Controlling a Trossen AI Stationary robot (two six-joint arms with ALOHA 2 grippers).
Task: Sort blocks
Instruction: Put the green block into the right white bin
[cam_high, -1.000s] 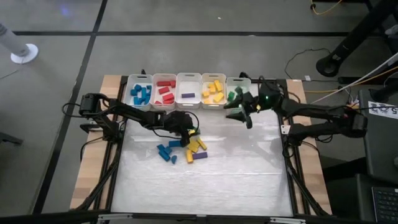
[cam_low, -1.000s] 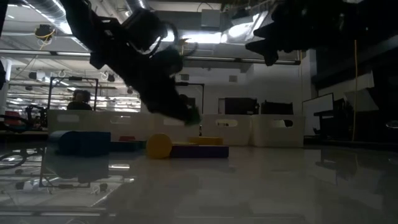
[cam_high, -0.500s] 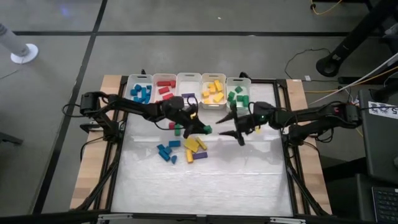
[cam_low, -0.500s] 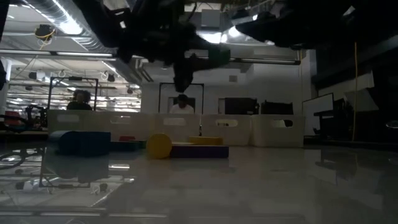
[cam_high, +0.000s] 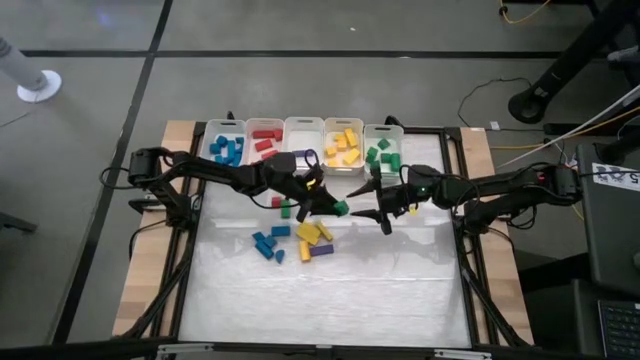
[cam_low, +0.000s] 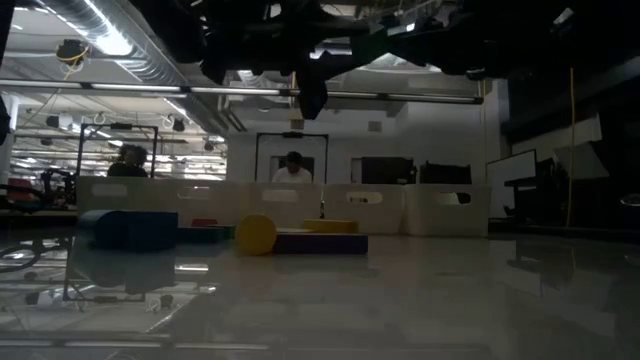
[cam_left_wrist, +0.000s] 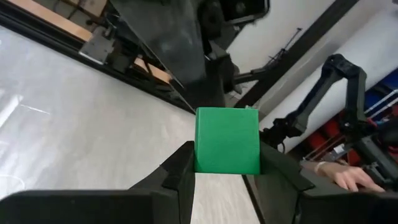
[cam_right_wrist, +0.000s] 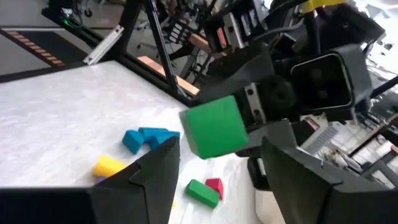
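Left gripper (cam_high: 333, 207): I see it at frame centre in the high view, raised off the table, fingers clamped on a green cube (cam_left_wrist: 227, 140); the left wrist view shows the cube pinched between both fingers.
Right gripper (cam_high: 365, 200): just right of the left gripper in the high view, pointing left, fingers spread apart with nothing between them; in the right wrist view the green cube sits in front of the gap, held by the other arm.
Green cube: centre of the high view, between the two grippers, above the table.
Loose blocks (cam_high: 293, 239): lower left of centre in the high view; blue pieces at left, yellow and purple at right, one green and one red piece just above them.
Bins (cam_high: 303, 133): a row of five along the upper centre of the high view; left to right I read blue, red, purple, yellow, green contents.
Table (cam_high: 400, 290): pale surface filling the lower half of the high view.
Low view: both arms are dark shapes along the top edge; a blue block (cam_low: 128, 228), a yellow one (cam_low: 255, 234) and a purple bar (cam_low: 322, 242) lie left of centre.
Person (cam_left_wrist: 341, 177): a hand at the lower right of the left wrist view, beyond the table.
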